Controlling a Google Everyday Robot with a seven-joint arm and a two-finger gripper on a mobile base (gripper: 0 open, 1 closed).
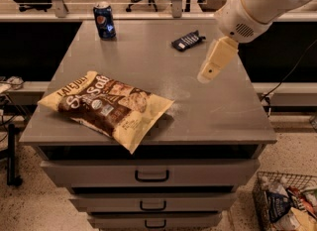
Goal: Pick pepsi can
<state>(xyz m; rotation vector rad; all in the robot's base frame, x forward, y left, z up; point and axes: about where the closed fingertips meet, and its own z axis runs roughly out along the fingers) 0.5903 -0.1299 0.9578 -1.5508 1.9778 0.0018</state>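
Upright at the far left corner of the flat grey worktop (148, 61): the small dark-blue cylindrical pepsi can (104, 21) with silver top and round red-white-blue logo, untouched, nothing leaning on it. Near the far edge toward the right, well apart from the can: a flat dark-blue snack packet (187, 40), lying askew. At the front left: a large crumpled tan-and-brown chip bag (106, 107), lying flat, 1 corner poking out over the front edge. Above the right part of the worktop, just in front of the packet and apart from it: the cream-coloured gripper (207, 74), hanging tilted from a thick white arm (262, 2) entering from the upper right, touching nothing, well away from the can across the width of the worktop. Spread of the jaws: cannot tell, wide or narrow. Nothing seen held. Below the worktop: 3 grey drawers (151, 174) with dark handles. On the floor at the lower right: a wire basket (261, 200) with mixed packets inside.
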